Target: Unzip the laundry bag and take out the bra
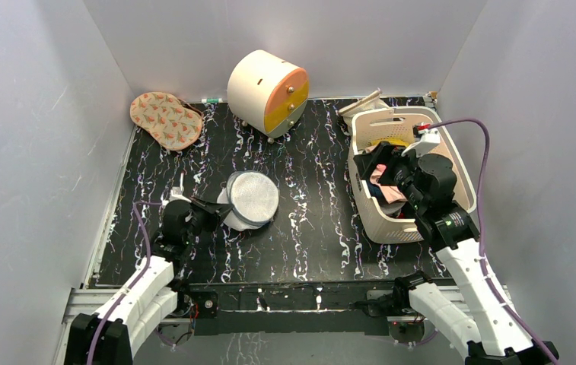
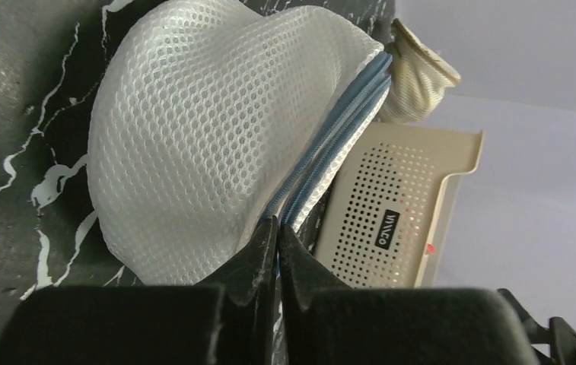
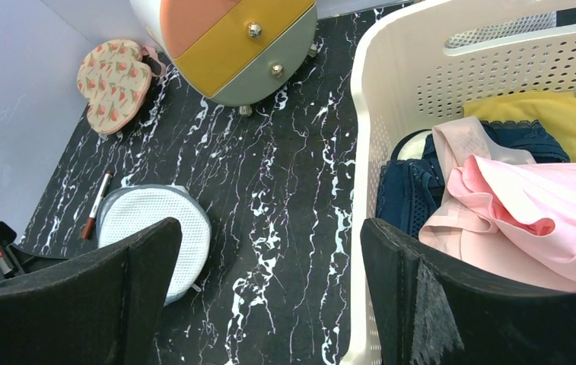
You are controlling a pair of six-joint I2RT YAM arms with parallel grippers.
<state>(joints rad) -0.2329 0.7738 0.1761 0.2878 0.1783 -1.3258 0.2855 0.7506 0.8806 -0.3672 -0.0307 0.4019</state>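
At the left wrist we see the left gripper (image 2: 277, 228) pinching the laundry bag (image 2: 193, 137) at its zipper rim, at the right wrist clothes in the basket (image 3: 391, 76), right gripper (image 3: 269, 236) wide

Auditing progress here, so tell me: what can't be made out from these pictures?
- Inside the laundry bag: every view, mesh hides it.
- Zipper pull: left wrist view, left fingers cover that stretch of rim.
- Basket contents: top view, right arm covers them; right wrist view crops them.
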